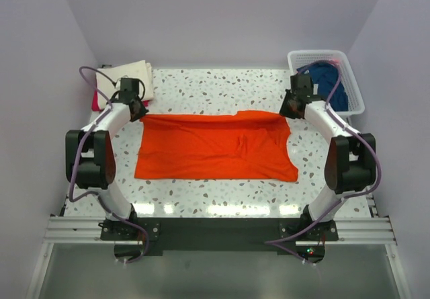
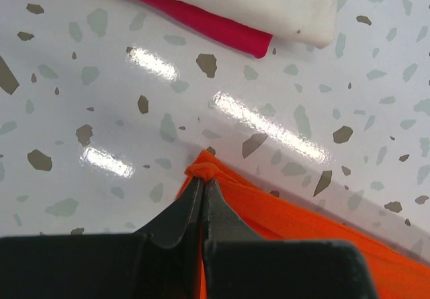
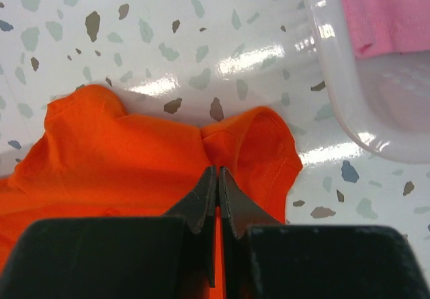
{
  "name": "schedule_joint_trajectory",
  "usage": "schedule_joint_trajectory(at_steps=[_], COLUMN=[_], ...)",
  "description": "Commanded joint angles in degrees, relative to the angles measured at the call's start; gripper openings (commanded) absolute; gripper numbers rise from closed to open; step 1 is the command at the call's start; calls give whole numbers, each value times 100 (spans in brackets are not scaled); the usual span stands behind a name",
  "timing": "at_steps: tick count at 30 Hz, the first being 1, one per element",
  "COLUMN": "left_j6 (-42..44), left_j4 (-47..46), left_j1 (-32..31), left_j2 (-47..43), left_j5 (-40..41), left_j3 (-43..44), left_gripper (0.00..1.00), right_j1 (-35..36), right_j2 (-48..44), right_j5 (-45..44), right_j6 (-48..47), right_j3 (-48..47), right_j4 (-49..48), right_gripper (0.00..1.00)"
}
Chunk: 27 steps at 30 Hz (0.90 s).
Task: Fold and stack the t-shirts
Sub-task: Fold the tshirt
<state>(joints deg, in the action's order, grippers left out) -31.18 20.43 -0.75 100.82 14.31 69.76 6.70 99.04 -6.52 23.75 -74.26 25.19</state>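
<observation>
A bright orange t-shirt (image 1: 215, 146) lies spread across the middle of the table. My left gripper (image 1: 136, 109) is shut on its far left corner (image 2: 205, 171), which bunches at the fingertips. My right gripper (image 1: 290, 108) is shut on its far right corner, pinching a fold of orange cloth (image 3: 228, 144). A folded cream t-shirt (image 1: 126, 78) lies on a red one (image 2: 201, 25) at the far left; the cream one also shows in the left wrist view (image 2: 269, 0). A navy t-shirt (image 1: 329, 82) lies in the basket.
A white lattice basket (image 1: 356, 87) stands at the far right corner; its rim (image 3: 342, 77) is close to my right gripper, with pink cloth (image 3: 390, 10) inside. The speckled table (image 1: 215, 195) reaches to the near rail.
</observation>
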Motion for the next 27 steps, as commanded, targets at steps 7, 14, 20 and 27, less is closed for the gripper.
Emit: schedule_joint_trajectory(at_steps=[7, 14, 20, 27], left_j6=[-292, -415, -477, -442], left_j4=[-144, -179, -179, -39], left_j1=[75, 75, 75, 286], left_j2=[-633, -870, -1064, -1090], left_j5=[-51, -95, -103, -191], left_j3=[-576, -919, -1113, -894], left_gripper=[0, 0, 0, 0], right_j1=[-11, -11, -11, -19], right_j2=[-939, -1317, -1616, -1765], right_j5=[-42, 28, 72, 99], right_j6=[174, 227, 253, 262], right_j3=[816, 1317, 1668, 1695], right_j4=[-304, -427, -445, -375], right_gripper=[0, 0, 0, 0])
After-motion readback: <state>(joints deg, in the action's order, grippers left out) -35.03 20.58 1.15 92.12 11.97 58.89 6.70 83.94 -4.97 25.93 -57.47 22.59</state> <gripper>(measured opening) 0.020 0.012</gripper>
